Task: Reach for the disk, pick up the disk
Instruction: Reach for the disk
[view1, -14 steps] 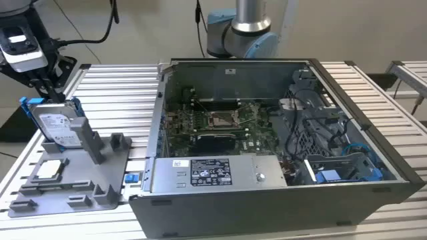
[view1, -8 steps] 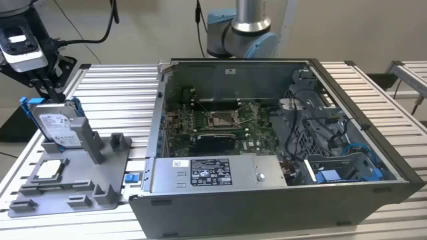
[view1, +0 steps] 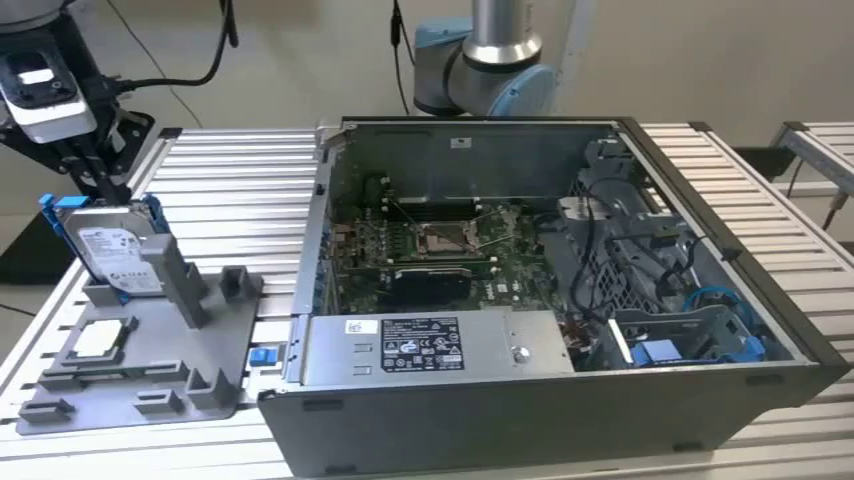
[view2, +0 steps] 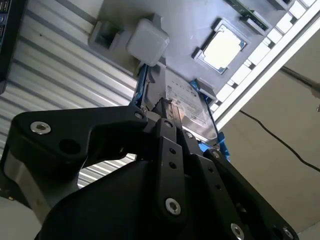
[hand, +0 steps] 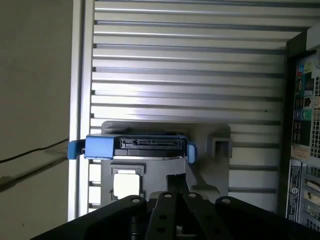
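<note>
The disk (view1: 114, 250) stands upright in a slot of the grey fixture (view1: 147, 380) at the exterior view's left, silver with a white label and a blue bracket around it. My gripper (view1: 110, 190) hangs right over its top edge, shut, fingertips close together and nothing seen between them. In the second wrist view the gripper (view2: 165, 106) meets the top edge of the disk (view2: 187, 102). In the first wrist view the disk (hand: 145, 146) shows edge-on with its connector, and the gripper (hand: 176, 179) is just on its label side.
A small square silver chip (view1: 104, 340) lies on the fixture in front of the disk. The open computer case (view1: 534, 270) fills the middle and right of the ribbed metal table (view1: 240, 190). Cables trail behind the arm.
</note>
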